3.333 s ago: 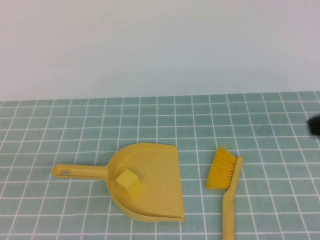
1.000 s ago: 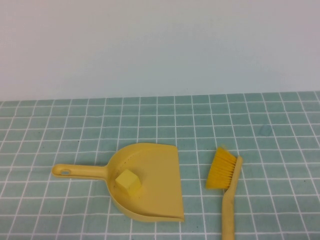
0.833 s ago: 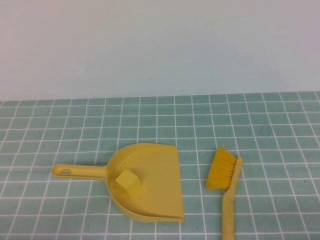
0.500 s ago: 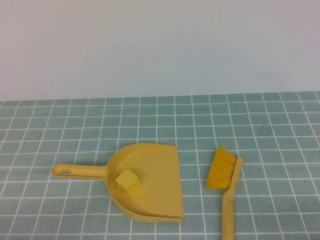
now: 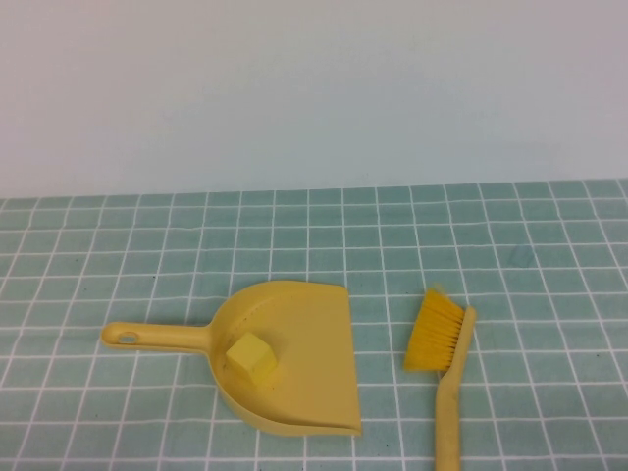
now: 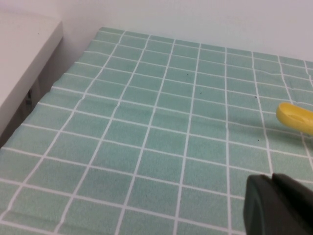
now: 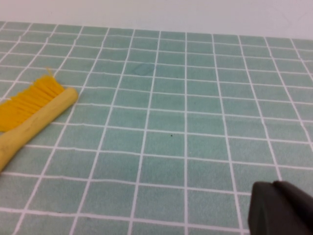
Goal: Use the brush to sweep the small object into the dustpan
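Observation:
A yellow dustpan [image 5: 312,343] lies on the green tiled cloth, its handle pointing left. A small yellow cube [image 5: 252,358] sits inside the pan. A yellow brush [image 5: 449,378] lies flat on the cloth just right of the pan, bristles toward the far side. Neither gripper shows in the high view. My left gripper [image 6: 272,178] is shut and empty over the cloth, with the dustpan's handle tip [image 6: 295,116] ahead of it. My right gripper [image 7: 275,184] is shut and empty over the cloth, well apart from the brush [image 7: 34,115].
The green tiled cloth [image 5: 530,265] covers the table up to a white back wall. In the left wrist view the cloth's edge and a white ledge [image 6: 22,54] lie beside the table.
A dark part of the right arm at the high view's right edge 3.3 s ago has left that view. The dustpan, cube and brush have not moved.

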{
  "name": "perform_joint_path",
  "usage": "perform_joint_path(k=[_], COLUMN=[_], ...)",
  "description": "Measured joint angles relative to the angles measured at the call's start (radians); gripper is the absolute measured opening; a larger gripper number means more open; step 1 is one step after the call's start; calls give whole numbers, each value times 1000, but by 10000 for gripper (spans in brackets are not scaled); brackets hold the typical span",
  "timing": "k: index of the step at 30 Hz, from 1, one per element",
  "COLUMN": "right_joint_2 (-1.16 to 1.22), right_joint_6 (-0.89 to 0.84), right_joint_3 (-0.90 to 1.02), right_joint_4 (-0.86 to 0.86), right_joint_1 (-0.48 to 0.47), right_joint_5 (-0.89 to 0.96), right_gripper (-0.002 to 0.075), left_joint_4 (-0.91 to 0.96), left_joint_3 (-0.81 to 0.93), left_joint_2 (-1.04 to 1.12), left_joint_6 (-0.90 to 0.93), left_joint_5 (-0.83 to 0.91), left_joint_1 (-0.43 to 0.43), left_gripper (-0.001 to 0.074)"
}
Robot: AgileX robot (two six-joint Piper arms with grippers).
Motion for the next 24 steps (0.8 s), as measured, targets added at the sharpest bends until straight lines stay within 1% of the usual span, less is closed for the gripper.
perform_joint_path(k=[2,6,9,24], right_joint_2=[0,0,0,0], right_joint_6=[0,0,0,0], right_joint_3=[0,0,0,0], right_joint_4=[0,0,0,0], right_joint_1=[0,0,0,0], right_joint_5=[0,0,0,0], right_gripper=[-1,-1,-1,-1], left_joint_4=[17,15,15,25], left_joint_3=[0,0,0,0], left_joint_2=[0,0,0,0], left_joint_6=[3,4,4,8], left_joint_5=[0,0,0,0], left_joint_1=[-21,-124,-168,-166], left_gripper=[0,0,0,0])
